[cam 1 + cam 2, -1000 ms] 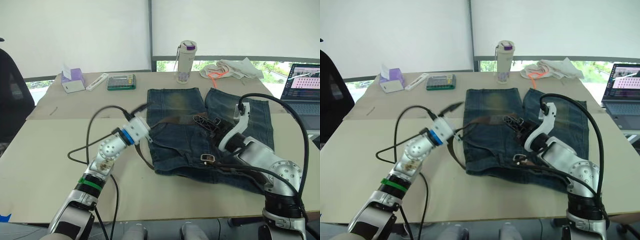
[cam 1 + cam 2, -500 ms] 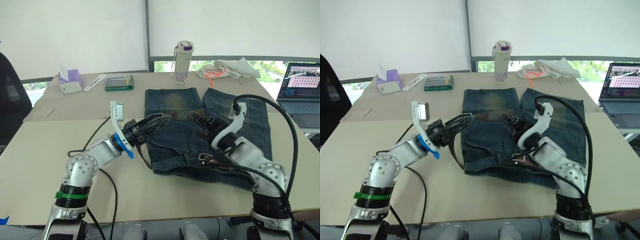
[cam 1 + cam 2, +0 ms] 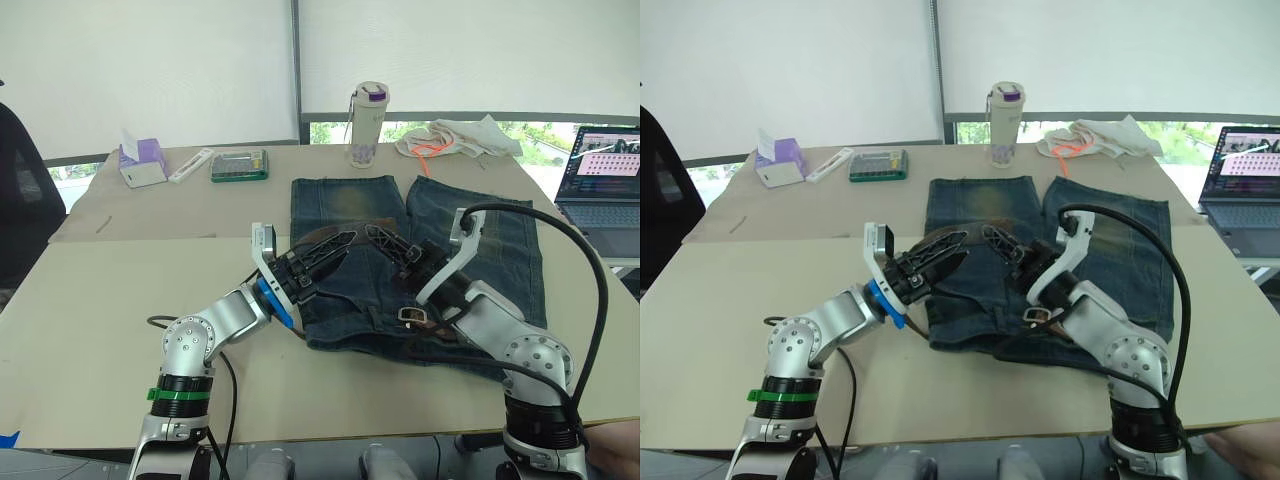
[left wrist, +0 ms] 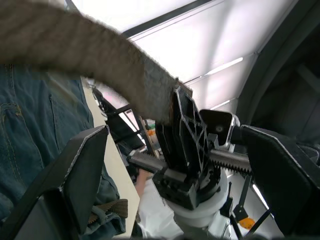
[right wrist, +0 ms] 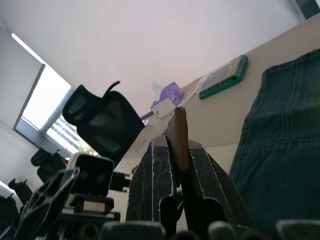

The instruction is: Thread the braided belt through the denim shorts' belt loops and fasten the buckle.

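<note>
Pinching the free end of the braided belt (image 5: 178,131) between its two black fingers, the right gripper (image 3: 385,241) sits closed on the strap near the middle of the frame, above the denim shorts (image 3: 455,225). The left gripper (image 3: 330,247) faces it from just beside, fingers spread apart with nothing between them; in its wrist view the strap (image 4: 90,62) arches across the upper left toward the other gripper's fingers.

Outward from there, the belt runs left and curves down past the shorts' left edge to the waistband; the buckle (image 3: 414,317), at its other end, lies on the denim toward the lower middle of the frame, close to the right arm. The belt loops are too small to make out here.

As a judgement, the strap looks light and limp, sagging wherever unsupported, though its woven texture should resist slipping. A hold close to the tip seems best, keeping the end stiff enough to steer through a loop. The shorts are soft and may bunch or drag along, so the open gripper could usefully pin the waistband.
</note>
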Controlling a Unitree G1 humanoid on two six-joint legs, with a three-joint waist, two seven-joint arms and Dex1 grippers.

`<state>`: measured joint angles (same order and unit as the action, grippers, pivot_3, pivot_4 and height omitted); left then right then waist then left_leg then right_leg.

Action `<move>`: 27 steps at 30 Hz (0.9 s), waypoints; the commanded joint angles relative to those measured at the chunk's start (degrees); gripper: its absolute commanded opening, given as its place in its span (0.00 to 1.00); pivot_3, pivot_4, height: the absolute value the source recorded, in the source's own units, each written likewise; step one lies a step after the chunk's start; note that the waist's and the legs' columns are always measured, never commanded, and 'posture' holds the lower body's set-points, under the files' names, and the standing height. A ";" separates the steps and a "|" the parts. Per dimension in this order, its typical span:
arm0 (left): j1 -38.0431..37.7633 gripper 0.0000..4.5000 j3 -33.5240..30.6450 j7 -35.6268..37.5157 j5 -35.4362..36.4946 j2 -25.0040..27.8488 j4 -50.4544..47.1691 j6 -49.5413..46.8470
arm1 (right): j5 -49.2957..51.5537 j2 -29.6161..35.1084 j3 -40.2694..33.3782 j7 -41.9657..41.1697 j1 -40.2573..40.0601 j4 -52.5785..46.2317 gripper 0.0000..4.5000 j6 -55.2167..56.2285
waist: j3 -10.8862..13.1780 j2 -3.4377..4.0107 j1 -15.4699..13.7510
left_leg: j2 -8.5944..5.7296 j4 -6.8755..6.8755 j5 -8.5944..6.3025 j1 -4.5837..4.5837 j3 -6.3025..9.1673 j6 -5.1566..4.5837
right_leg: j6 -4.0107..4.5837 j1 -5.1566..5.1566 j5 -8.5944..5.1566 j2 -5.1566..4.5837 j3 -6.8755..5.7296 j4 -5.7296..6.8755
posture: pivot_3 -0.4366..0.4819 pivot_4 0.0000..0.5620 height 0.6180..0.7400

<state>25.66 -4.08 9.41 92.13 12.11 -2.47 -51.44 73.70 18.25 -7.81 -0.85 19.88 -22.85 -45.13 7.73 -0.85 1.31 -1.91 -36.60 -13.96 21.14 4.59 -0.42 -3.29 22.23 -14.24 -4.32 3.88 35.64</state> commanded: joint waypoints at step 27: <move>3.69 0.00 -4.08 7.65 -10.25 5.49 3.66 -5.13 | -8.18 15.42 -3.36 -16.27 -6.27 -4.26 0.62 0.64 | 0.02 -0.02 -0.69 | -0.05 0.01 0.00 0.05 -0.04 0.00 | -0.01 -0.06 0.00 -0.04 0.00 -0.25 | 0.48 0.27 1.00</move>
<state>27.43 -7.63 14.50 83.21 16.30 1.21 -55.87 67.87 31.44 -9.56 -12.37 14.37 -24.55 -45.94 7.74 -0.88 0.61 -1.98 -36.59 -13.97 21.21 4.52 -0.41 -3.31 22.17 -14.25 -4.36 3.83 35.35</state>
